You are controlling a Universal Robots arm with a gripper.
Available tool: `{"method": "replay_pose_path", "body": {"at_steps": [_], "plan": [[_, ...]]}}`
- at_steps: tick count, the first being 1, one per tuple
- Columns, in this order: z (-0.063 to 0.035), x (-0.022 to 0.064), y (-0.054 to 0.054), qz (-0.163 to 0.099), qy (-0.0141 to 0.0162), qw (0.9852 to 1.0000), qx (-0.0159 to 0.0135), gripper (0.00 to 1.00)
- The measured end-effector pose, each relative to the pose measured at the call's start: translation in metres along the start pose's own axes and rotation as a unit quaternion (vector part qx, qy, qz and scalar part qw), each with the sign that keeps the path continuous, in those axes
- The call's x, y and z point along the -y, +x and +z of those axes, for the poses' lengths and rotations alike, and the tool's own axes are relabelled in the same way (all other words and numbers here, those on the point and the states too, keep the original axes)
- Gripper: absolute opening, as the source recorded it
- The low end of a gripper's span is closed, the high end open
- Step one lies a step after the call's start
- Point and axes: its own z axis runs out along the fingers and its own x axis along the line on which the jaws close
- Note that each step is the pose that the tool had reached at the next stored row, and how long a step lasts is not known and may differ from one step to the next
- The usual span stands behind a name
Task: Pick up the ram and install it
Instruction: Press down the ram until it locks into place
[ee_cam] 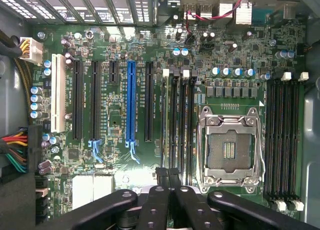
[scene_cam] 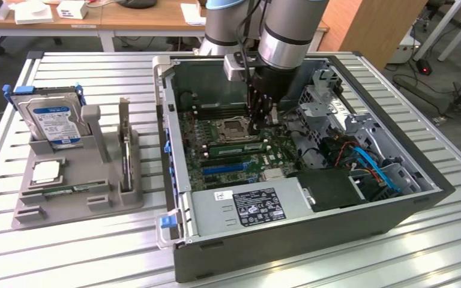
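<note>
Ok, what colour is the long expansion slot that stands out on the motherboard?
Blue slot, clearest in the wrist view.

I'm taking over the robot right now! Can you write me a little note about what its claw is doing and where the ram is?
Gripper: shut, fingers pressed together with nothing between them, low inside the computer case, over the memory slots beside the CPU socket.
Ram: the green stick lies along a slot on the motherboard, not in the gripper.
Done: ram picked up and placed at its slot.
Left: whether it is fully clicked in cannot be told from here, so the seating is unconfirmed.
Not touched: the hard drive stands in the grey holder at the exterior view's left.
</note>
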Motion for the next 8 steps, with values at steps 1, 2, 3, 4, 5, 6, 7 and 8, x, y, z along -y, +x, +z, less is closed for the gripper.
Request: {"method": "replay_pose_path", "body": {"at_steps": [1, 2, 3, 4, 5, 6, 7, 8], "plan": [[0.0003, -0.003, 0.0, 0.0, 0.0, 1.0, 0.0, 0.09], [0.0005, -0.0067, 0.0, 0.0, 0.0002, 1.0, -0.0001, 0.09], [0.0007, -0.0098, 0.0, 0.0, 0.0003, 1.0, 0.0, 0.09], [0.0009, -0.0128, 0.0, 0.0, 0.0004, 1.0, 0.0, 0.09], [0.0011, -0.0149, 0.0, 0.0, 0.0004, 1.0, 0.0, 0.09], [0.0012, -0.0167, 0.0, 0.001, 0.0004, 1.0, 0.0, 0.09], [0.0013, -0.0183, 0.0, 0.001, 0.0004, 1.0, 0.0001, 0.09], [0.0014, -0.0193, 0.0, 0.001, 0.0004, 1.0, 0.0, 0.09]]}}
